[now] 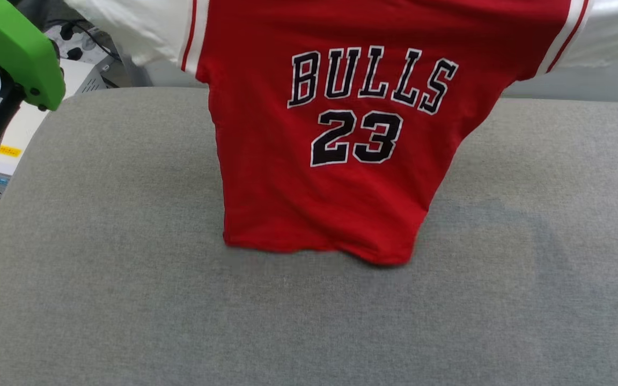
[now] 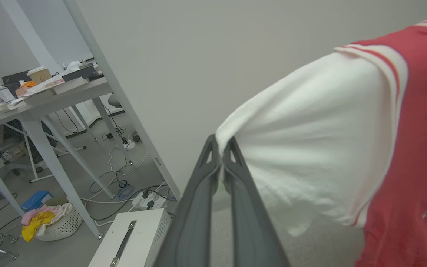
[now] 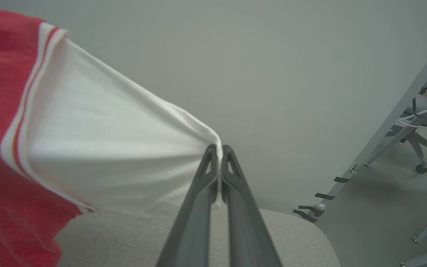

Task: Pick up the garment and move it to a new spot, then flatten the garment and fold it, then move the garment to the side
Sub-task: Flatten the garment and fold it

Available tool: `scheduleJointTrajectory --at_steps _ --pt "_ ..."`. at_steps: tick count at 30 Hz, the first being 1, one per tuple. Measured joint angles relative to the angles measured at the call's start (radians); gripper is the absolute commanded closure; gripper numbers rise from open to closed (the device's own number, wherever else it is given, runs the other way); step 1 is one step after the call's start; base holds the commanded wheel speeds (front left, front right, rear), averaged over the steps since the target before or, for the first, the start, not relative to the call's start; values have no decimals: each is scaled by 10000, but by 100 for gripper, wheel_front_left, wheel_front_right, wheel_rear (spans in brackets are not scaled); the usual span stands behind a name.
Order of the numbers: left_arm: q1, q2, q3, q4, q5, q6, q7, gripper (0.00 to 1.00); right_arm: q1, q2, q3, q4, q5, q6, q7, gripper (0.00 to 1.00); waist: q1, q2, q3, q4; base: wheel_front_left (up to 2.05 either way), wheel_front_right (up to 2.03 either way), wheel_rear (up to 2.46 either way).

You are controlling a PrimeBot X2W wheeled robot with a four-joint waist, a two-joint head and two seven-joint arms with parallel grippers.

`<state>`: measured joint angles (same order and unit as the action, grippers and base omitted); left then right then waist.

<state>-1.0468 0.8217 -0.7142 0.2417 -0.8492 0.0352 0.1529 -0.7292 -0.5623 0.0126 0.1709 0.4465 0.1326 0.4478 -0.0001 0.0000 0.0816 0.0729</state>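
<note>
The garment (image 1: 341,177), a red shirt with black "BULLS 23" lettering and white sleeves, hangs spread in the air above the grey padded surface (image 1: 100,268). Its hem brushes or sits just above the surface near the middle. In the left wrist view my left gripper (image 2: 221,146) is shut on the tip of one white sleeve (image 2: 310,141). In the right wrist view my right gripper (image 3: 219,148) is shut on the tip of the other white sleeve (image 3: 106,155). Both sleeves are pulled taut outward. In the head view, the collar lies above the top edge.
My green-and-grey arm housing (image 1: 8,59) shows at the head view's upper left. Beyond the surface's left edge stand a white box (image 2: 132,237), a table leg (image 2: 121,100) and a laundry basket (image 2: 50,222) among floor cables. Chair legs (image 3: 424,148) stand to the right.
</note>
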Motion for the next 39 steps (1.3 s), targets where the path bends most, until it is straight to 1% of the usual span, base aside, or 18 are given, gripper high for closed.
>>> scheduleJointTrajectory --at_steps 4,7,10,15,20,23,26,29,34,39 --pt "193 573 370 -1260 -59 506 27 100 -159 -17 -144 -297 73 0 -2 100 0 0 -126 20 0 0 0" --pt "291 888 575 -1914 -167 779 125 100 -224 -19 -244 -481 92 0 61 100 0 0 -42 3 0 0 0" --pt "304 1116 817 -2345 -267 963 209 100 -451 -33 -324 -671 113 0 153 100 0 0 159 -17 0 0 0" --pt "102 1315 989 -2454 -343 945 468 100 -1337 -46 -293 -761 113 0 257 100 0 0 735 -59 0 0 0" --pt "-1045 1273 1085 -1730 -341 548 742 100 -2915 -54 -25 -253 31 0 121 100 0 0 1560 -125 0 0 0" --pt "-1989 1062 1087 -999 -58 198 761 100 -4010 -4 153 384 -146 2 -159 100 0 0 2109 -180 0 0 0" --pt "-3042 654 1053 -115 184 -171 752 100 -5155 115 336 1152 -449 2 -552 100 0 0 2684 -247 0 0 0" --pt "-4126 184 1003 790 589 -443 596 100 -6299 286 458 2017 -763 2 -1087 100 0 0 3253 -318 0 0 0" --pt "-5818 -683 982 2349 1158 -715 -194 100 -7986 629 462 3555 -1442 2 -2278 100 2 0 4156 -440 0 0 0" --pt "-6867 -1365 943 3565 1465 -972 -1208 100 -9107 984 207 4890 -1914 0 -3461 100 3 0 4847 -537 0 0 0"
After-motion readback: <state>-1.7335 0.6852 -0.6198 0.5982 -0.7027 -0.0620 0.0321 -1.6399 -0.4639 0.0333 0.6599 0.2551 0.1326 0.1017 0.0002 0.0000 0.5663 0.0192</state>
